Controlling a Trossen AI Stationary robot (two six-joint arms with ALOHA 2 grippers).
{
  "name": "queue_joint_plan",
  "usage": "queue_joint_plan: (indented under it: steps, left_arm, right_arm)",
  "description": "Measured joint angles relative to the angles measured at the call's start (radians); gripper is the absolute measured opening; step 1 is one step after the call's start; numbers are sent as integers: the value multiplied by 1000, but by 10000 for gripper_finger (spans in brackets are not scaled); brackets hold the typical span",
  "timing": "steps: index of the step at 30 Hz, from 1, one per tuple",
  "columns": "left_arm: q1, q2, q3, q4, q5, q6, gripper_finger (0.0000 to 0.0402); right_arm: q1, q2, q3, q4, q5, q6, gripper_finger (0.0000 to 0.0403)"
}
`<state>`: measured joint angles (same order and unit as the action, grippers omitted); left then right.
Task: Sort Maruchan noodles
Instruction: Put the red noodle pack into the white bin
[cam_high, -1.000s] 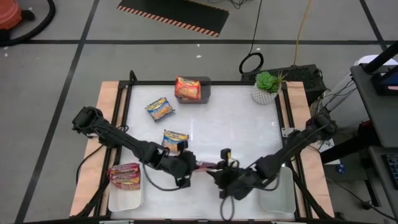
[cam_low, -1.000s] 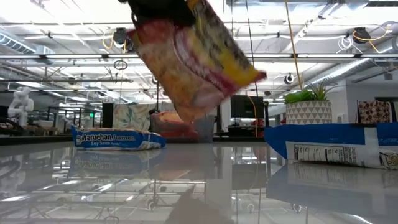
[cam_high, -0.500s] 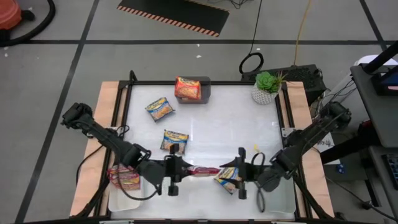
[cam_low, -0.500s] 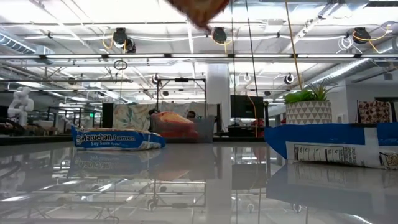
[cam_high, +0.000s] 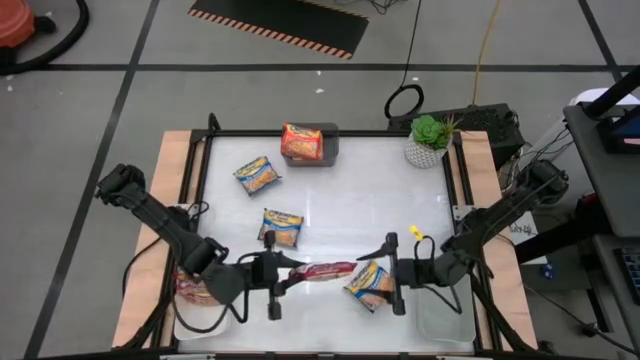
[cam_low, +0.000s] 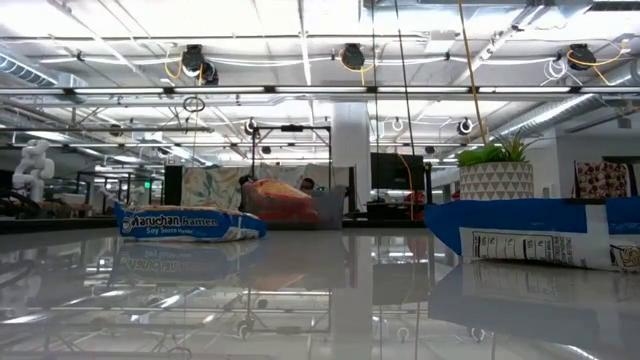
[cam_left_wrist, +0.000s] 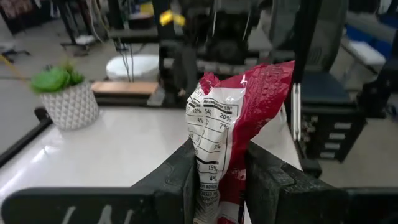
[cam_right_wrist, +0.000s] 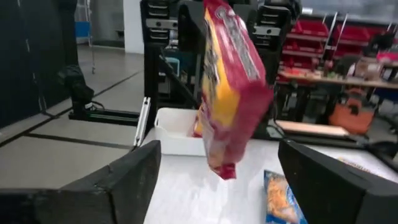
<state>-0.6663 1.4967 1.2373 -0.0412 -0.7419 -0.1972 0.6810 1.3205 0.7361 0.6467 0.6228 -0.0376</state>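
My left gripper (cam_high: 278, 276) is near the table's front, left of the middle, shut on a red Maruchan packet (cam_high: 322, 270). The packet also shows in the right wrist view (cam_right_wrist: 231, 87). My right gripper (cam_high: 394, 273) faces it from the right, open and holding nothing. Beside it a blue-and-yellow packet (cam_high: 367, 284) lies flat on the table. Two more blue-and-yellow packets (cam_high: 258, 175) (cam_high: 282, 227) lie farther back. An orange packet (cam_high: 300, 141) sits in the grey bin (cam_high: 331, 147). Another red packet (cam_high: 192, 286) lies in the left white tray (cam_high: 203, 318). My left gripper pinches one short end of the red packet (cam_left_wrist: 219, 167) between its two fingers (cam_left_wrist: 181, 180). The fingers lie about level and point toward the table's right. The packet stands on edge, sticks out past the fingertips toward my right gripper, and is lifted clear of the table.
A second white tray (cam_high: 446, 318) sits at the near right corner, just behind my right gripper. A potted plant (cam_high: 429, 140) stands at the far right corner. A black frame (cam_high: 200, 190) runs round the white tabletop.
My right gripper has opened, let go of the red packet and drawn back toward the table's right edge. My left gripper has gone up with the packet, which has risen out of the low view. The blue-and-yellow packet beside my right gripper has come into sight.
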Motion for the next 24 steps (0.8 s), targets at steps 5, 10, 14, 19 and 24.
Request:
queue_joint_plan:
  steps: [5,10,14,19,24]
  left_arm:
    - [-19,9,0,134,-5,77,104]
    - [-19,73,0,280,-33,154,104]
    - [-14,131,0,412,-29,233,104]
    - [-13,153,0,489,-47,278,104]
    - [-6,153,0,487,-53,258,104]
  right_arm:
    - [-5,16,-8,90,-29,-35,324]
    - [-29,75,-8,253,-106,-27,324]
    - [-47,122,-8,324,-141,-10,324]
    - [-68,139,-8,329,-157,-2,324]
    - [-80,139,-8,345,-156,-1,303]
